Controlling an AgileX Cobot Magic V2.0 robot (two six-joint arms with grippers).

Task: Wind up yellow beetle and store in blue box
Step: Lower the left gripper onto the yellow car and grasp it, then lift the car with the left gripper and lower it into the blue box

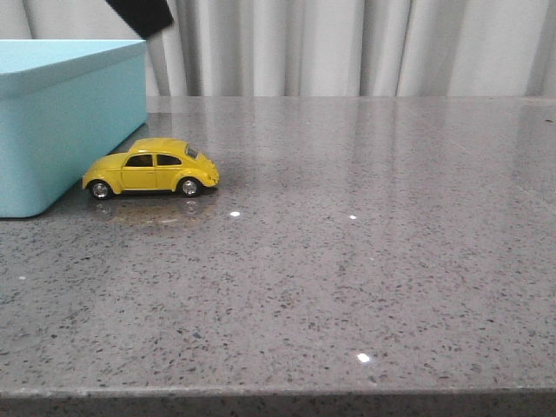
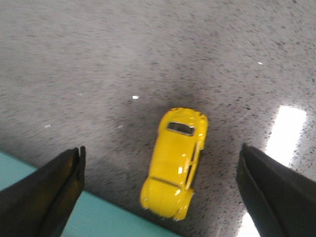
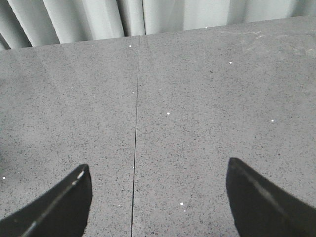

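Yellow beetle [image 1: 151,168] on all four wheels at left of the front view, just beside the blue box [image 1: 61,122], whose inside is hidden. Wrist views alone show the left gripper [image 2: 160,197] spread wide above the car and the right gripper [image 3: 158,202] released over the bare gray table [image 3: 197,98].

The glossy yellow beetle [image 1: 152,168] stands on its wheels just beside the pale turquoise blue box [image 1: 61,122].

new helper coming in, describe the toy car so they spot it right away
Find the big pale blue box at the table's left. The yellow beetle stands on its wheels just beside the box's near right corner. It is the only small glossy yellow thing there.
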